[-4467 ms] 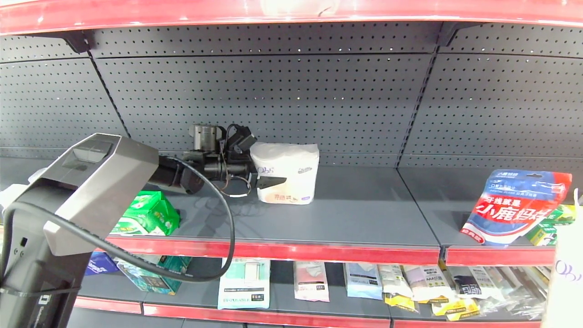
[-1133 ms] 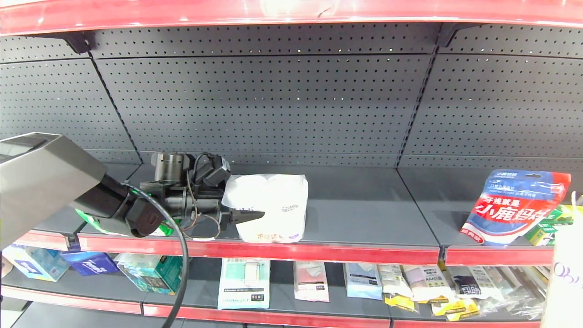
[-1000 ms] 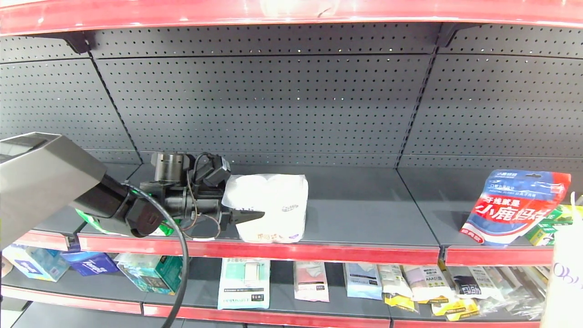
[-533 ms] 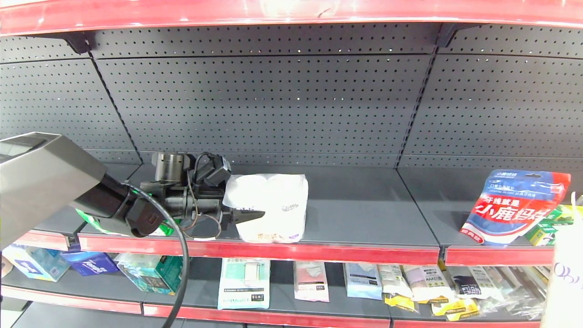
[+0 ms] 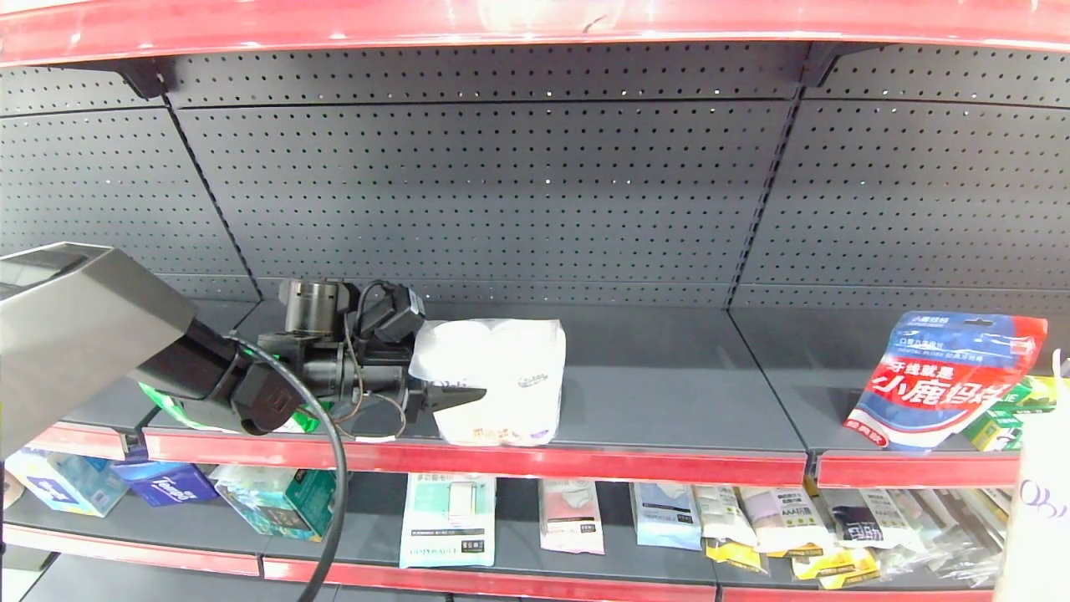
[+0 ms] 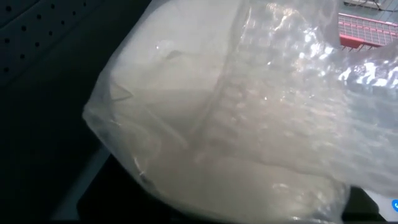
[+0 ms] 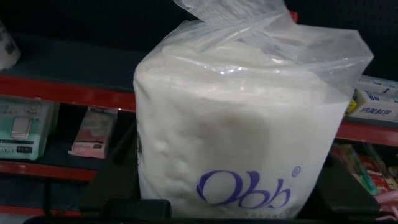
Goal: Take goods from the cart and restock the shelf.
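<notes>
A white pack of toilet rolls point(image 5: 501, 376) in clear wrap rests near the front edge of the grey middle shelf point(image 5: 669, 393). My left gripper point(image 5: 456, 395) comes in from the left and is opening at the pack's left side, one dark finger lying across its front. The left wrist view has the same wrap point(image 6: 236, 124) pressed close. My right gripper point(image 7: 236, 208) is shut on a second pack of toilet rolls point(image 7: 242, 137), held in front of the shelves; that pack's white edge point(image 5: 1036, 510) shows at the lower right in the head view.
A blue and red pouch point(image 5: 945, 376) leans at the shelf's right with green boxes point(image 5: 1007, 418) beside it. A green packet point(image 5: 155, 400) lies behind my left arm. The lower shelf holds several hanging packets point(image 5: 447, 518). A perforated back wall point(image 5: 501, 192) closes the shelf.
Since 4.5 s ago my left arm has drawn the pack from deep on the shelf toward its front edge and leftward. Over the last second nothing has visibly moved.
</notes>
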Controlling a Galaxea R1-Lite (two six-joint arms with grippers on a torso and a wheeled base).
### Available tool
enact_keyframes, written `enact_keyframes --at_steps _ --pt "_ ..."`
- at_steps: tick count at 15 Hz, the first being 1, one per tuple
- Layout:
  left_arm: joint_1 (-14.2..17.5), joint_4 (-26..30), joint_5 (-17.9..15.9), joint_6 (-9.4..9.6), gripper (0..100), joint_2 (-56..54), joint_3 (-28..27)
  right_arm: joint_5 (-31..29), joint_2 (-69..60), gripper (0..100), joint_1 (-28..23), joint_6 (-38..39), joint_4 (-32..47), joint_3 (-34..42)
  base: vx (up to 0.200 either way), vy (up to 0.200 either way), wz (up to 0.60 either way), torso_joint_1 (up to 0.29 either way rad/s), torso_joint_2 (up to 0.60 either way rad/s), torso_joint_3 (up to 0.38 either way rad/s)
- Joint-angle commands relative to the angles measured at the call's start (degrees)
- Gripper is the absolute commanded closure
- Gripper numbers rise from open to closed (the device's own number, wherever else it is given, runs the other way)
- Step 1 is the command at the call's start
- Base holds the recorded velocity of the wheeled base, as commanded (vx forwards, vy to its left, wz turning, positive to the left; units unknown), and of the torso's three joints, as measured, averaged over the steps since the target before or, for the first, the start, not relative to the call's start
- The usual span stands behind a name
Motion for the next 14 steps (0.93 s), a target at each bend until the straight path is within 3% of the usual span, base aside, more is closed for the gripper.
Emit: enact_keyframes --at_steps 1,8,12,14 --pt "0.0 0.0 -0.2 -0.54 0 0.0 0.2 0.0 -0.1 100 -0.1 0.0 0.0 0.0 0.000 0.000 0.00 0.000 0.00 0.000" --pt "1.7 -0.1 -0.5 -0.98 0 -4.9 2.1 0.0 -1.4 100 -0.2 0.0 0.1 1.0 0.000 0.000 0.00 0.000 0.00 0.000" --pt "1.7 -0.1 -1.0 -5.72 0 -11.5 2.3 0.1 -1.9 100 -0.4 0.0 0.2 1.5 0.000 0.000 0.00 0.000 0.00 0.000" --pt "1.7 -0.1 -1.0 -6.16 0 -13.4 2.1 0.1 -2.7 100 -0.4 0.0 0.1 2.5 0.000 0.000 0.00 0.000 0.00 0.000"
